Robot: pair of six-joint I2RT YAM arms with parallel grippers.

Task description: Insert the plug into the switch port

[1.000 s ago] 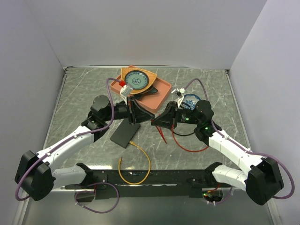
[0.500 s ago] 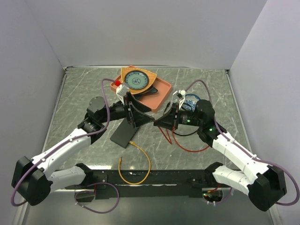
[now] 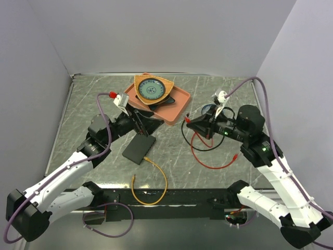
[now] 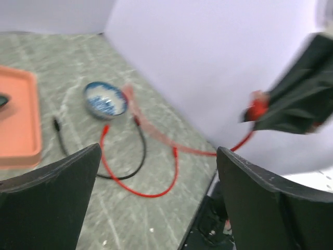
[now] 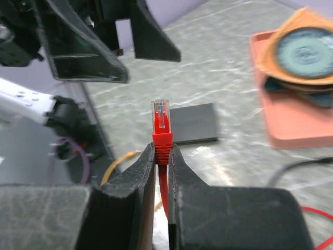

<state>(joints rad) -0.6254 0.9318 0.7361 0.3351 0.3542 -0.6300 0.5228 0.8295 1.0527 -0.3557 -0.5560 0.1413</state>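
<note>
Rearward, orange tray [image 3: 176, 105] holding plate [image 3: 151, 89], plug [image 5: 161, 124] pinched

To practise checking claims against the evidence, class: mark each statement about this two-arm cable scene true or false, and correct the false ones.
1. The right gripper is shut on a red plug. True.
2. The left gripper is clamped on the black box. False: its jaws stand wide open and hold nothing.
3. The red plug sits in a port of the black box. False: it is held in the air, apart from the box.
4. A yellow cable lies on the table, one end close to the black box. True.
5. The black box lies inside the orange tray. False: it lies on the table, outside the tray.
</note>
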